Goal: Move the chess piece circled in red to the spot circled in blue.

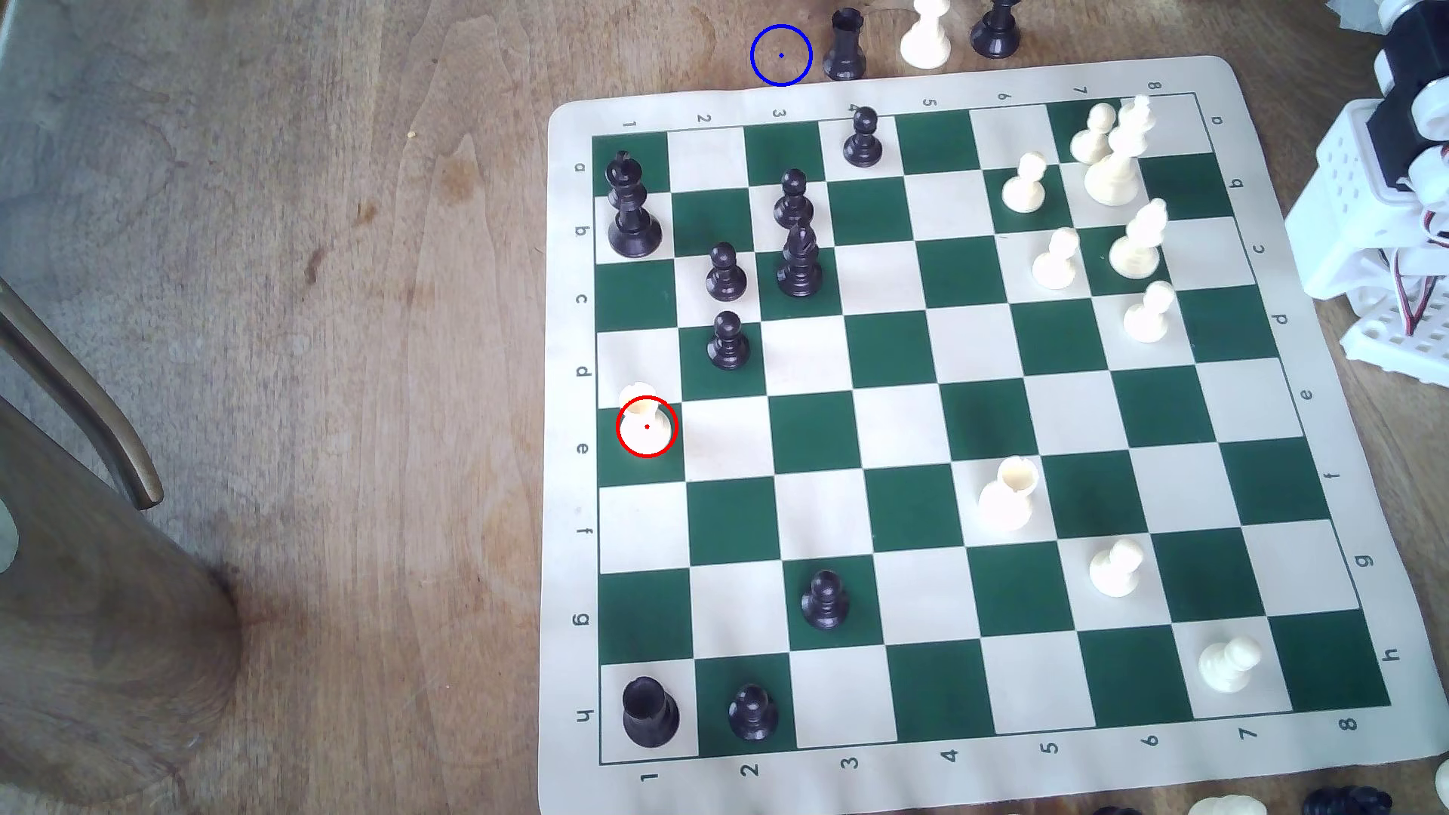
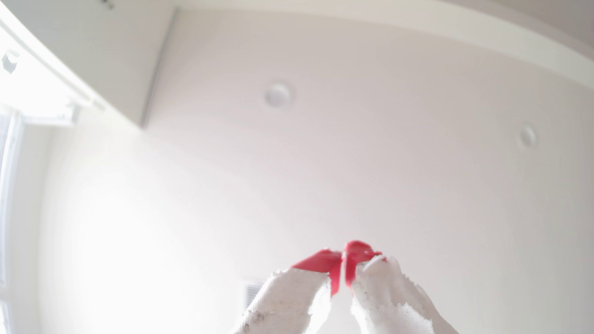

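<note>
Cream rook [image 1: 644,423]: upright on square e1, inside the red ring, at the board's [image 1: 972,772] edge on the exterior view's left.
Blue ring [image 1: 781,55]: on bare tabletop [image 1: 314,313] beyond the board, just beside a black rook [image 1: 845,45].
My fingers [image 2: 342,260]: in the wrist view, red tips pressed together, clenched on nothing, aimed at the ceiling [image 2: 353,128].
My base [image 1: 1388,211]: at the exterior view's right edge.

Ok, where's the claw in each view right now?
Exterior view: the white arm sits at that view's right edge, beside the board's column-8 border.
Wrist view: the claw, red tips together and holding nothing, points at the ceiling.
Shared landmark: the arm's own white parts.
</note>
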### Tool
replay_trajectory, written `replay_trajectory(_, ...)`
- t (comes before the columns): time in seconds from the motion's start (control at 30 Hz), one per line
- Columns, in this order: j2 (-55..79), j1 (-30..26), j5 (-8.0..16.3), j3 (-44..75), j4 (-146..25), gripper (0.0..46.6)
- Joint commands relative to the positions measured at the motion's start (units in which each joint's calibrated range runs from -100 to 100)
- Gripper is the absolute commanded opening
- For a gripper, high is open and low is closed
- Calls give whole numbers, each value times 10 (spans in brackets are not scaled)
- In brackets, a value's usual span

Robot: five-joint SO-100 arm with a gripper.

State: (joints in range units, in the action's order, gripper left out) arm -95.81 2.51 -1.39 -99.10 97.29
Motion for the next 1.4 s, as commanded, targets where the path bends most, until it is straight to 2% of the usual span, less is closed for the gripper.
replay_trajectory(0.0, 0, -7, 4, -8, 24, 2)
replay_trajectory(0.17, 1, -25, 1, -8, -79, 2)
replay_trajectory(0.4, 1, -38, -1, 52, -529, 2)
replay_trajectory(0.67, 1, -36, -4, 132, -771, 4)
replay_trajectory(0.8, 1, -14, -5, 182, -856, 2)
replay_trajectory(0.83, 1, -3, -10, 219, -940, 87)
replay_trajectory(0.87, 1, 0, -16, 249, -1015, 139)
replay_trajectory(0.93, 1, 4, -17, 260, -1045, 189)
replay_trajectory(0.97, 1, 5, -21, 268, -1077, 199)
replay_trajectory(1.03, 1, -8, -25, 268, -1101, 124)
replay_trajectory(1.13, 1, -10, -19, 272, -1154, 103)
replay_trajectory(1.2, 7, -19, 1, 287, -1195, 88)
replay_trajectory(1.27, 66, -28, 13, 337, -1264, 71)
replay_trajectory(1.37, 143, -36, 26, 395, -1315, 72)
